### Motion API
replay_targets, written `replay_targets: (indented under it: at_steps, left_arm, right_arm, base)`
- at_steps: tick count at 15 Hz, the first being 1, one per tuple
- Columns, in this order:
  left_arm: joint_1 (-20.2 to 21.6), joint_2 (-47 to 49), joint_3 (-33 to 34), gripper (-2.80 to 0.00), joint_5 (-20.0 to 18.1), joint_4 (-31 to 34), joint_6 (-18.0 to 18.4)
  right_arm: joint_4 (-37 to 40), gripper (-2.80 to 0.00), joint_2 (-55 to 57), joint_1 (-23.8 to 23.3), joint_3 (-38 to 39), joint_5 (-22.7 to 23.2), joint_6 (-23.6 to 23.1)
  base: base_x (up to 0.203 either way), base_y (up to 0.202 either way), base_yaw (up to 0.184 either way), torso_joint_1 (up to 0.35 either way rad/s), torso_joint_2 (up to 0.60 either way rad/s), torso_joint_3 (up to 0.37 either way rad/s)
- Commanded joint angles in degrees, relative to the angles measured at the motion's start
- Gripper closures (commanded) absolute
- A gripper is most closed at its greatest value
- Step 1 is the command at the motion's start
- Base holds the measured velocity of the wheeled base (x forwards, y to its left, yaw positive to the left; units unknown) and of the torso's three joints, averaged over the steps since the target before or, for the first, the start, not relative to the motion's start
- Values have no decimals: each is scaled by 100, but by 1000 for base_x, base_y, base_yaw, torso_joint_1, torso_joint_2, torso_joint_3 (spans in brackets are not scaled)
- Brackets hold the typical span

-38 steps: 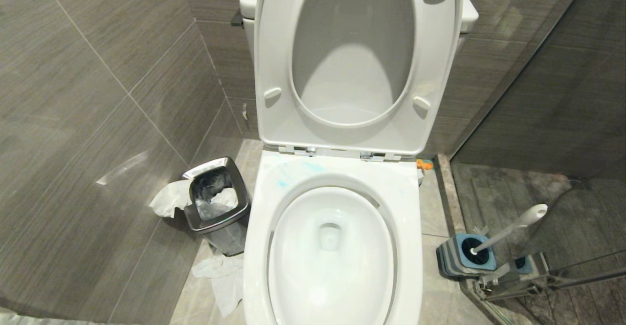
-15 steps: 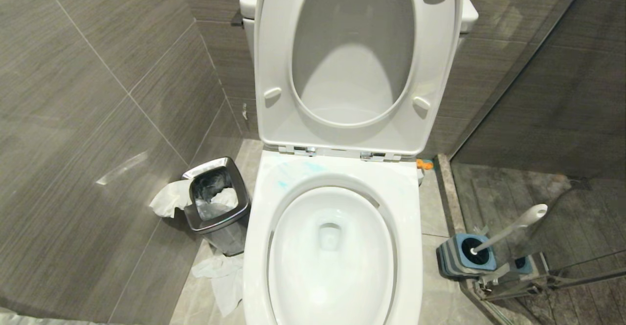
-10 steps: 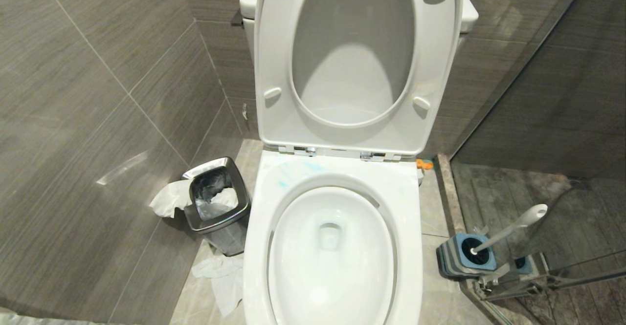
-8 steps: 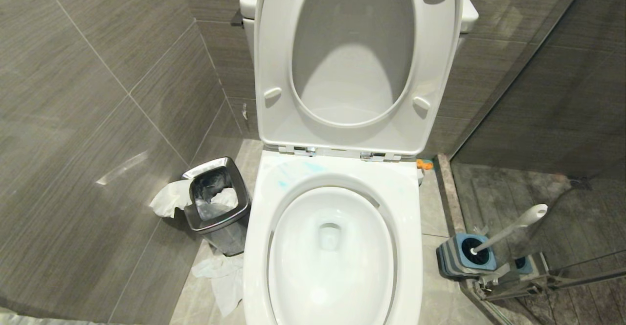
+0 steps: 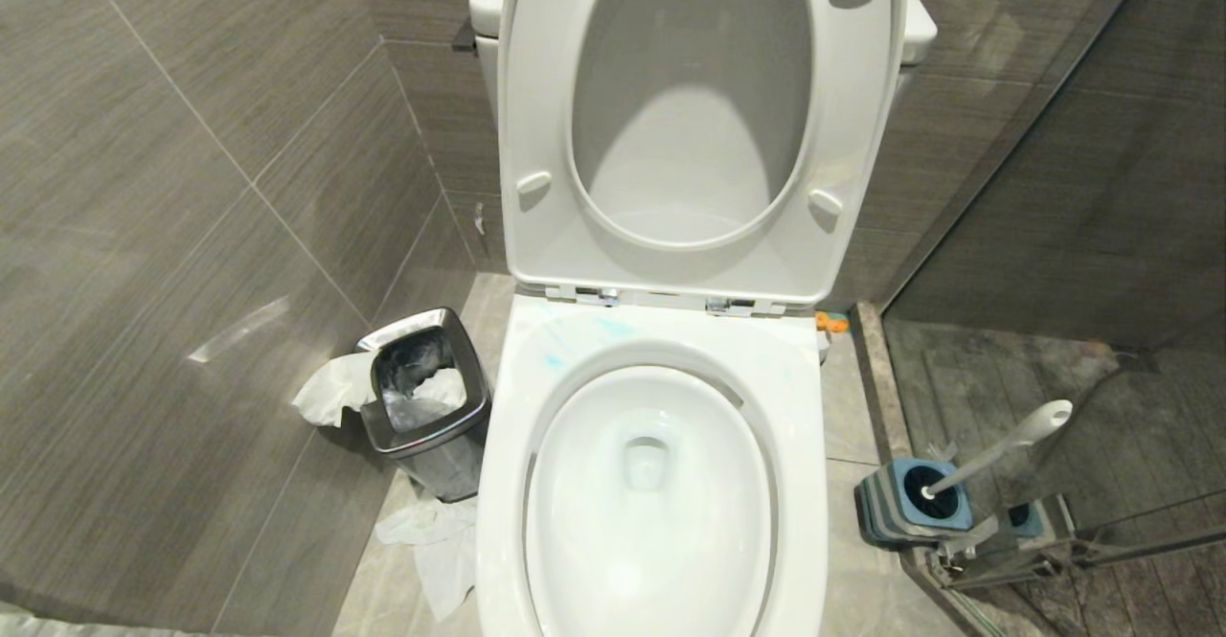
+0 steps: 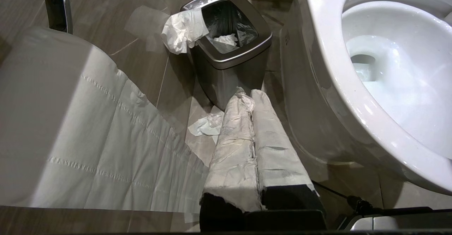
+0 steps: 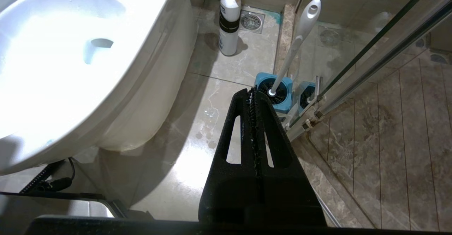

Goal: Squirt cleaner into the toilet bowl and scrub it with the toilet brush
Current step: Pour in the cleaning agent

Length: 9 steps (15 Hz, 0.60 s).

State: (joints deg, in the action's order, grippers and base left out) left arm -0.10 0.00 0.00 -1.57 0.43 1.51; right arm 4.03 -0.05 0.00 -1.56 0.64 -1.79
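The white toilet bowl (image 5: 594,522) fills the middle of the head view, with seat and lid raised. Thin teal smears of cleaner (image 5: 553,361) mark its back rim. The toilet brush (image 5: 996,450) leans in a blue holder (image 5: 891,508) on the floor to the bowl's right. Neither gripper shows in the head view. My right gripper (image 7: 251,90) is shut and empty, its black tips pointing toward the brush (image 7: 298,37) in its holder (image 7: 263,79). My left gripper (image 6: 249,93), with its fingers wrapped in white, is shut and empty, low beside the bowl (image 6: 416,97).
A square steel bin (image 5: 424,398) with tissue in it stands left of the toilet, with crumpled paper (image 5: 431,541) on the floor. A white bottle with an orange cap (image 7: 229,19) stands on the floor to the right of the toilet, near its back. A glass shower partition (image 5: 1054,235) bounds the right. A toilet roll (image 6: 70,122) is near my left wrist.
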Motion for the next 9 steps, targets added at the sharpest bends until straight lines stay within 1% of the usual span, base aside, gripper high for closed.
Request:
replay_targets:
  at_steps: [1,9]
  left_arm:
    - [1,9,18,0,-1,1,7]
    - [1,9,18,0,-1,1,4]
  right_arm:
    - [2,0,5,0,-2,15,-5]
    - [2,0,5,0,-2,15,-5]
  base:
    - [0,0,0,0,0,0]
    - [0,0,0,0,0,0]
